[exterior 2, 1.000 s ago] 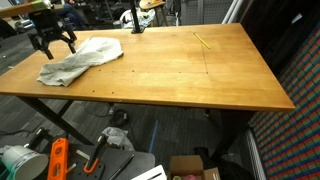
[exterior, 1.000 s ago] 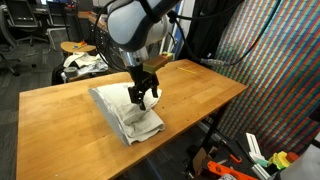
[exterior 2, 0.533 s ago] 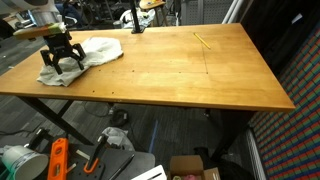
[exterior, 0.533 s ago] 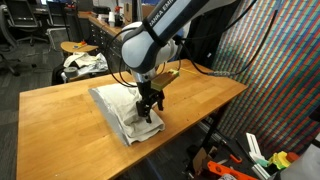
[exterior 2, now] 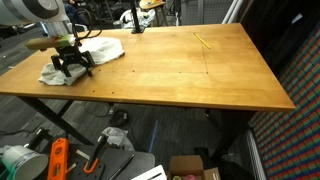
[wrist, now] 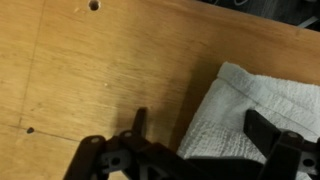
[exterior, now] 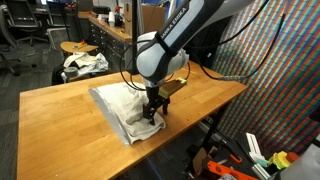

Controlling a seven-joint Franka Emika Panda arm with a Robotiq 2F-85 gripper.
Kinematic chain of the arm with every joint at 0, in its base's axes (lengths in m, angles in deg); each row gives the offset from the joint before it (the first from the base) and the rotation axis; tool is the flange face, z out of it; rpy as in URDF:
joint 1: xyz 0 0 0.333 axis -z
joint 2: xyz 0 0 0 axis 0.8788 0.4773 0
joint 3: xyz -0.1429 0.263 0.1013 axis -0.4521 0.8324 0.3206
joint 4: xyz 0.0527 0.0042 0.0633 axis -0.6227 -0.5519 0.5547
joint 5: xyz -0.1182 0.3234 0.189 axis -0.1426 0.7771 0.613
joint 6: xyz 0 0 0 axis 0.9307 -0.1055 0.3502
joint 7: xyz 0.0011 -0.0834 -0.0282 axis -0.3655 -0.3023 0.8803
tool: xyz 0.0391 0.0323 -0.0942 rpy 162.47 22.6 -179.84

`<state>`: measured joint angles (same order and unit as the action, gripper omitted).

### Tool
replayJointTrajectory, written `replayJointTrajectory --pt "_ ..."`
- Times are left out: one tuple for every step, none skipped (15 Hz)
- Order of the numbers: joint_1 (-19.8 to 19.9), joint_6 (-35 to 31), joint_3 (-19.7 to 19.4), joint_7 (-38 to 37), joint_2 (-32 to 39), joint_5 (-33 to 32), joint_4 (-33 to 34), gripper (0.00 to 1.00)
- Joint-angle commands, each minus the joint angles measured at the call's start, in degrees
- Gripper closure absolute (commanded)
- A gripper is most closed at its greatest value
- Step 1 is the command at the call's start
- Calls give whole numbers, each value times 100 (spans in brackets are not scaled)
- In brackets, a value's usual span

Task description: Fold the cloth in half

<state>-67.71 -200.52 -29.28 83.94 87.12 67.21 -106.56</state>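
Note:
The cloth [exterior: 122, 108] is an off-white towel lying rumpled on the wooden table [exterior: 60, 115]; it also shows in the other exterior view [exterior 2: 92, 52] near the table's corner. My gripper [exterior: 152, 113] hangs low at the cloth's edge, open, also seen over the cloth's near end [exterior 2: 72, 70]. In the wrist view the gripper [wrist: 200, 132] straddles a corner of the cloth [wrist: 250, 100]. One of the fingers [wrist: 139, 122] is over bare wood, and the other finger [wrist: 264, 131] is over the fabric. Nothing is held.
A patterned fabric bundle [exterior: 84, 63] sits on a stool behind the table. A yellow pencil [exterior 2: 203, 41] and a black stand [exterior 2: 135, 22] are on the tabletop. Tools [exterior 2: 57, 158] and boxes lie beside the table. A colourful curtain [exterior: 285, 70] stands beside the table.
The gripper has come down from above the cloth and shifted toward its edge, staying open. The cloth has not moved.

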Motion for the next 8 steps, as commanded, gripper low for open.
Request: replayJointTrajectory --pt "-25 -280 -198 -313 -61 -215 -153 0" --pt "-28 -243 -245 -377 -40 -282 -126 0" --pt "-32 -143 -305 -442 -24 -397 -88 0" --pt "-26 -126 -354 -496 -11 -481 -71 0" --pt "-29 -47 -405 -553 -10 -599 -56 0" --pt "-31 -9 -437 -592 -17 -682 -61 0" --pt "-37 8 -465 -624 -14 -779 -67 0" --pt "-41 36 -472 -617 -24 -847 -78 0"
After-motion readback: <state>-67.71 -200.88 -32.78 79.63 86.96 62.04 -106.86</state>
